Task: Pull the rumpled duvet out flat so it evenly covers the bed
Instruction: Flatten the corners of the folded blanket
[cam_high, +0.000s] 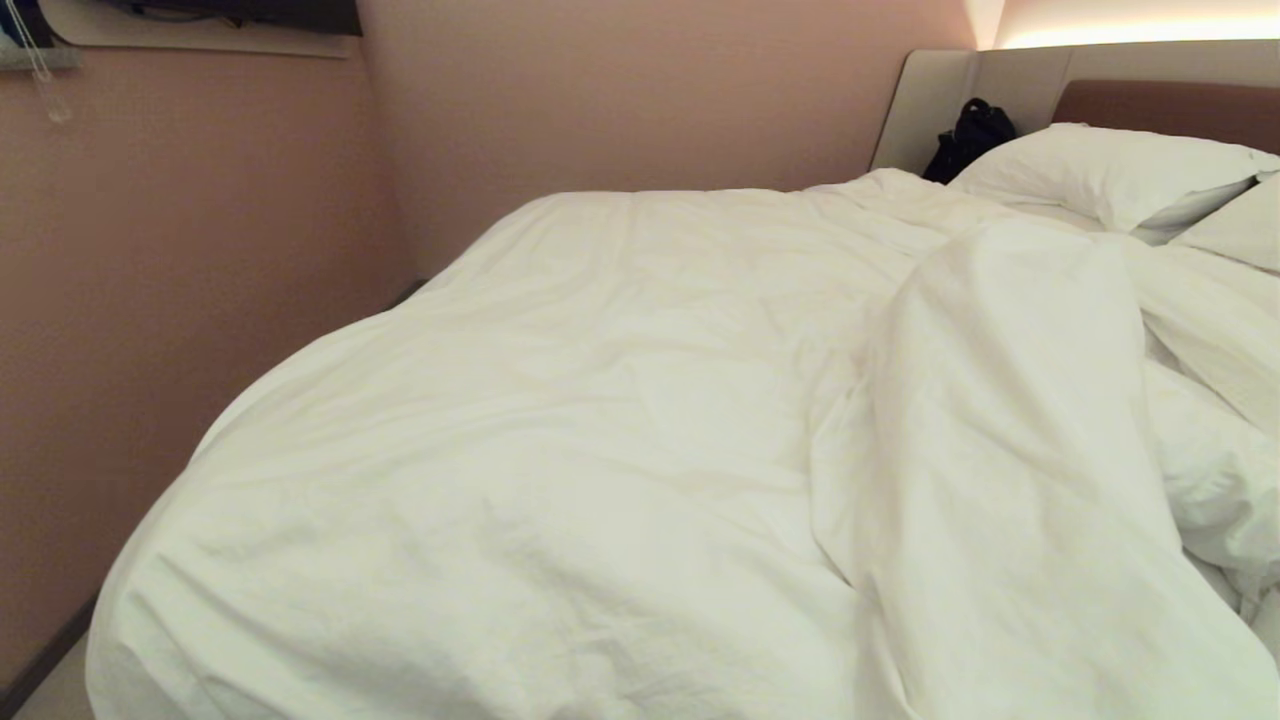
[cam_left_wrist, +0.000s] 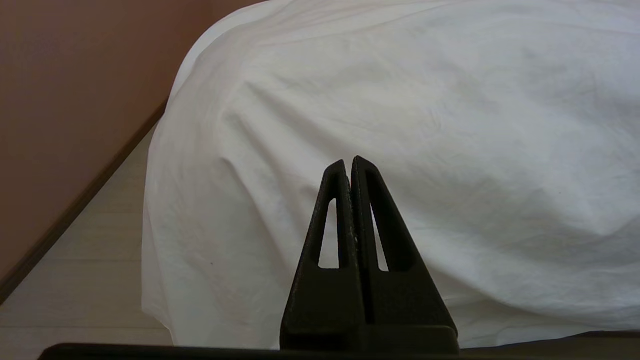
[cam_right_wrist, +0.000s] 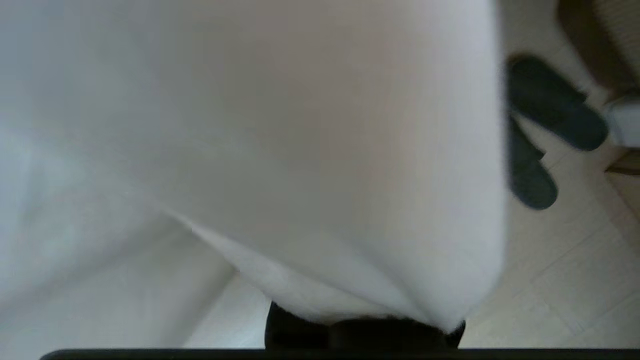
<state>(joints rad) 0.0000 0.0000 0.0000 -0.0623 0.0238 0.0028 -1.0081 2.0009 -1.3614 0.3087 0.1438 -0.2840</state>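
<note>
The white duvet (cam_high: 600, 400) lies creased over the bed, hiding the mattress; only the padded headboard (cam_high: 1170, 105) shows. On the right a long thick fold (cam_high: 1000, 420) rises above the rest. In the right wrist view the duvet's cloth (cam_right_wrist: 300, 150) drapes over my right gripper and gathers into it, so only the black base (cam_right_wrist: 360, 336) shows and the fingers are covered. My left gripper (cam_left_wrist: 349, 162) is shut and empty, parked low facing the duvet's hanging corner (cam_left_wrist: 400, 125) without touching it. Neither arm shows in the head view.
Two white pillows (cam_high: 1100, 170) lie by the headboard, with a black bag (cam_high: 968, 135) beside them. A pink wall (cam_high: 180, 300) runs close along the bed's left side. Two dark slippers (cam_right_wrist: 550, 105) sit on the pale floor (cam_right_wrist: 575, 260) to the right.
</note>
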